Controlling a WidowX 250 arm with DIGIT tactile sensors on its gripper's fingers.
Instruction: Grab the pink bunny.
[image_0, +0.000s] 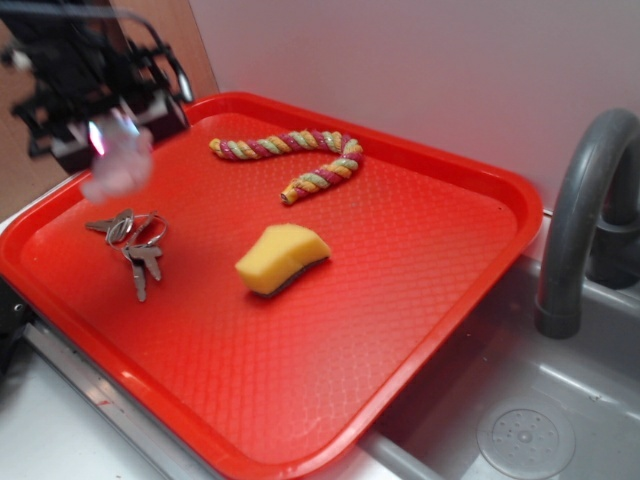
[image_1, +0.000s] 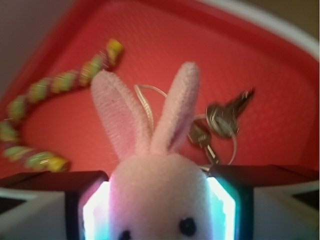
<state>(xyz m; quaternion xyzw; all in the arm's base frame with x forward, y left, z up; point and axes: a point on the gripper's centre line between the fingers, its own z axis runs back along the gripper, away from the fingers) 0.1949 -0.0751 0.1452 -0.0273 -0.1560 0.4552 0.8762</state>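
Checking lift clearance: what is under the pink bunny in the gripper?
The pink bunny hangs clamped in the gripper above the red tray. Below it lie the keys. Its body hides part of the key ring and the tray beneath.

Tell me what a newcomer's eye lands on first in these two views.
The pink bunny fills the wrist view, its ears up, pinched between the gripper fingers. From outside it is a pale blur held above the near-left corner of the bright red tray. On the tray lie a yellow sponge, keys and a striped rope.
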